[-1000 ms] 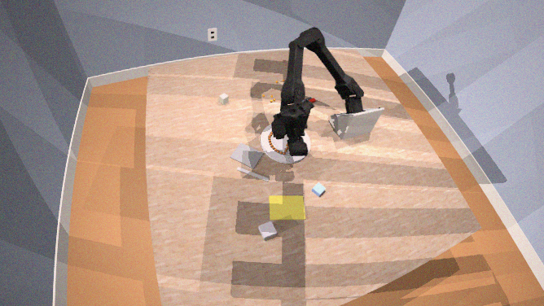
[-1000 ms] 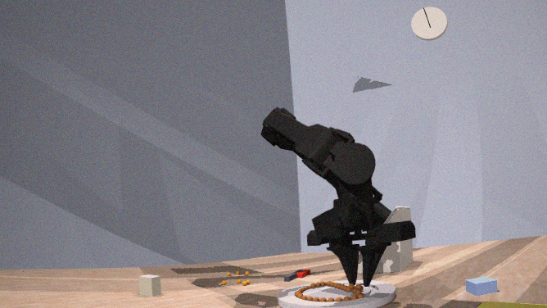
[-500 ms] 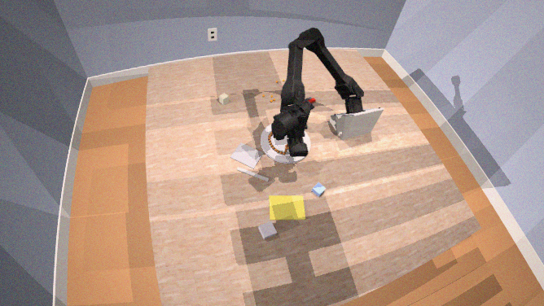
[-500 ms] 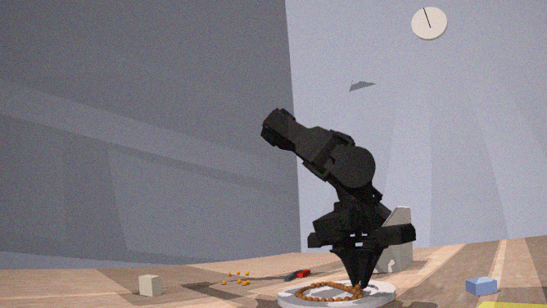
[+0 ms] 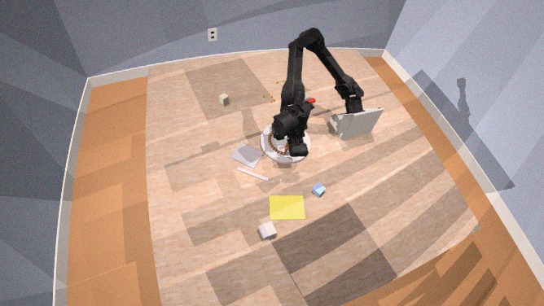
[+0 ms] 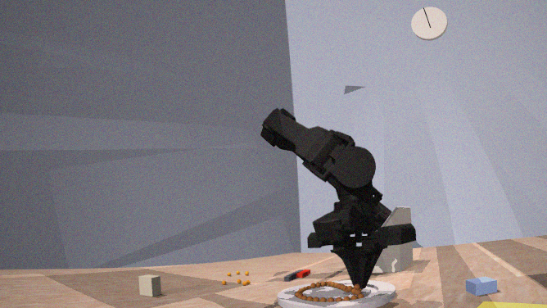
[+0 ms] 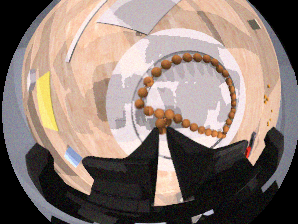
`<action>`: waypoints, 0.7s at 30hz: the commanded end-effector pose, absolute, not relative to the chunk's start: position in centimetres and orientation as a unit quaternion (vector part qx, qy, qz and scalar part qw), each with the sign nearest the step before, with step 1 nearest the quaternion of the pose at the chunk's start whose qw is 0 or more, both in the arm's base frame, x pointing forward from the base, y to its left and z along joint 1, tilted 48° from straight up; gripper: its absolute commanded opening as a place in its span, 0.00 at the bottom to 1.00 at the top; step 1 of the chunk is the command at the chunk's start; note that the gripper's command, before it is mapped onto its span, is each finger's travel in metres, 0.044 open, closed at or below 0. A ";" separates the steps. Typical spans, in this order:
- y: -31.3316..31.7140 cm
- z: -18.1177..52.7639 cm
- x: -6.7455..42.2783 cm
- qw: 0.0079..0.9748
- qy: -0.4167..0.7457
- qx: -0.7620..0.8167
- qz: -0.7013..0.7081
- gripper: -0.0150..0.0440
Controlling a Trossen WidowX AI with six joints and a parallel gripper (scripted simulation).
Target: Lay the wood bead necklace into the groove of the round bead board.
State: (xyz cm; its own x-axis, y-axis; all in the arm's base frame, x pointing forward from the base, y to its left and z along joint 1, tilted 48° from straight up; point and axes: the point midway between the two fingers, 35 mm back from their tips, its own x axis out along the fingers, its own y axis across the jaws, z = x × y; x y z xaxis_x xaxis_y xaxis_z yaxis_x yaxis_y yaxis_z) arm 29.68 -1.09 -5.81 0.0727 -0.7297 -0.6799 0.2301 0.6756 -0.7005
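Wrist view: black claw [image 7: 161, 124] pinched the brown wood bead necklace [image 7: 186, 58] on the round white bead board [image 7: 133, 70]; lifting might drag beads from groove.

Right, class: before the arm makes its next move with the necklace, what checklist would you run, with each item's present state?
1. Gripper closed on the wood bead necklace: ok, the fingertips pinch a bead.
2. Necklace lying on the round bead board: ok.
3. Every bead seated in the groove: cannot tell.
4. Gripper pointing straight down over the board: ok.
5. No stray beads off the board: not ok, loose orange beads lie on the table behind.
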 end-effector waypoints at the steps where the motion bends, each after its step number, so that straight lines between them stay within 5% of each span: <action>1: -1.1 -5.8 29.7 0.701 0.588 -0.211 -0.343 0.25; 21: -0.2 -5.0 29.3 0.697 0.591 -0.216 -0.343 0.25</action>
